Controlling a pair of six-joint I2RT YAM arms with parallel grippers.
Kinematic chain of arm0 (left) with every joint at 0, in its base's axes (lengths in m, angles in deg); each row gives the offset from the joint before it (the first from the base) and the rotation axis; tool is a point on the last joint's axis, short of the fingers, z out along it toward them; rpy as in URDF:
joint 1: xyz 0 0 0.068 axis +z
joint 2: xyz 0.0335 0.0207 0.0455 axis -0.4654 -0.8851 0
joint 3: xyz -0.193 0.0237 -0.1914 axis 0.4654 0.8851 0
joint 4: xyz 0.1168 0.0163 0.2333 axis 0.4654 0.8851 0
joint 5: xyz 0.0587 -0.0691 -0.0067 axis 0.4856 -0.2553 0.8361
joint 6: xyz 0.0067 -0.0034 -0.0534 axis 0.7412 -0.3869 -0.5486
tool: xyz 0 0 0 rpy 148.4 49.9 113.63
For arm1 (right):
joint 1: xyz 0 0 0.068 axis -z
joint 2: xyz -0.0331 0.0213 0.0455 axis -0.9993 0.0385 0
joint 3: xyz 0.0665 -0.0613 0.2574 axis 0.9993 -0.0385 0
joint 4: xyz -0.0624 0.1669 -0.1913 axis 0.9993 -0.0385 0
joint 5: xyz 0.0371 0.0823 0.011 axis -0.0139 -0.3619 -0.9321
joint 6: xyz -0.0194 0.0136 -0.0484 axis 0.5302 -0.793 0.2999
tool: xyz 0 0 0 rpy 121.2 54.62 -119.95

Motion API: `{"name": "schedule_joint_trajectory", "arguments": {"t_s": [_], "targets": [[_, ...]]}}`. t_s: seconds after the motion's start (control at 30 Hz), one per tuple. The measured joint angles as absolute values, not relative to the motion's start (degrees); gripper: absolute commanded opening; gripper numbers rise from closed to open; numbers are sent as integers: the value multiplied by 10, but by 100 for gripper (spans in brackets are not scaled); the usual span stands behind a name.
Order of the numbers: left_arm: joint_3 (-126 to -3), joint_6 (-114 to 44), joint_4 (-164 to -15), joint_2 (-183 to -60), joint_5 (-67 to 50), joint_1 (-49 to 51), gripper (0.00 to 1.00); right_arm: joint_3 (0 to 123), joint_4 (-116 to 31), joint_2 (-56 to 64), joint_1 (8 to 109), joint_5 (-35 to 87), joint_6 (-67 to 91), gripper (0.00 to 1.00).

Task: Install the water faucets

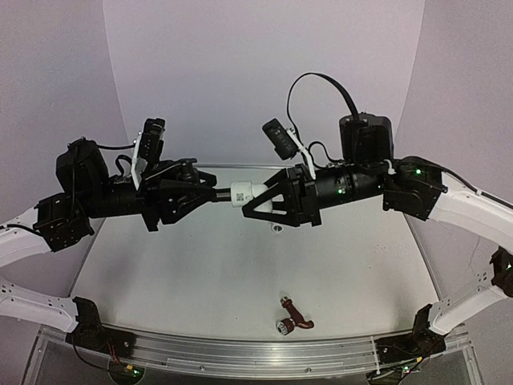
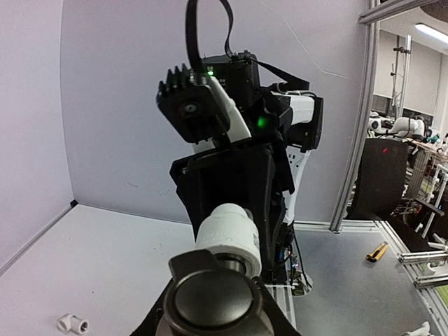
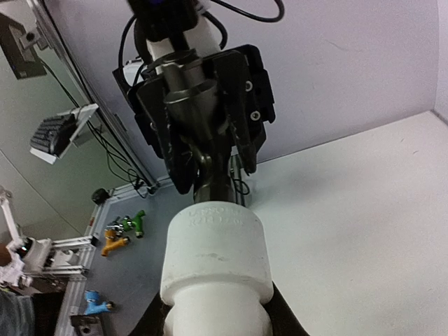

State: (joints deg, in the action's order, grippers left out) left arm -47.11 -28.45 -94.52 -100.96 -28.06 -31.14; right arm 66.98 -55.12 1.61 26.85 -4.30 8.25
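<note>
Top external: left fingers (image 1: pixel 186 192) closed on dark grey metal faucet (image 1: pixel 221 194), right fingers (image 1: pixel 271 186) closed on white plastic elbow fitting (image 1: pixel 244 195), mid-frame; likely screwing-in step; next: hold axes aligned, twist

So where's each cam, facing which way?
Top external: above and behind, facing down at the table; both arms show.
Left wrist: own fingertips low; looks past the dark faucet at the right gripper.
Right wrist: own fingertips low; looks past the white fitting at the left gripper.
All three share faucet and fitting.
</note>
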Motion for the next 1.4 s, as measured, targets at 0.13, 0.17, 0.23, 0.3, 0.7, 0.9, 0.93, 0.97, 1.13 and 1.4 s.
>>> {"name": "schedule_joint_trajectory", "arguments": {"t_s": [0.13,0.17,0.23,0.3,0.7,0.9,0.93,0.97,1.13,1.4], "targets": [[-473,-263,-933,-1009,-270,-312,0,670,-548,25,280,-79,35,0],[-473,-262,-933,-1009,-270,-312,0,670,-548,25,280,-82,34,1],[-473,-261,-933,-1009,-269,-313,0,670,-548,25,280,-85,41,7],[-473,-261,-932,-1008,-269,-314,0,670,-550,25,281,-85,62,4],[-473,-268,-902,-1015,-270,-323,0,680,-569,23,281,-43,223,59],[-473,-267,-868,-1024,-270,-327,0,720,-611,25,280,-21,291,62],[-473,-267,-864,-1024,-270,-327,0,731,-629,28,280,-18,304,64],[-473,-266,-861,-1024,-270,-327,0,743,-647,34,280,-15,317,67],[-473,-254,-841,-1025,-270,-327,0,812,-756,89,277,-15,369,74],[-473,-220,-803,-1033,-270,-327,0,832,-863,137,276,-43,384,73]]}}
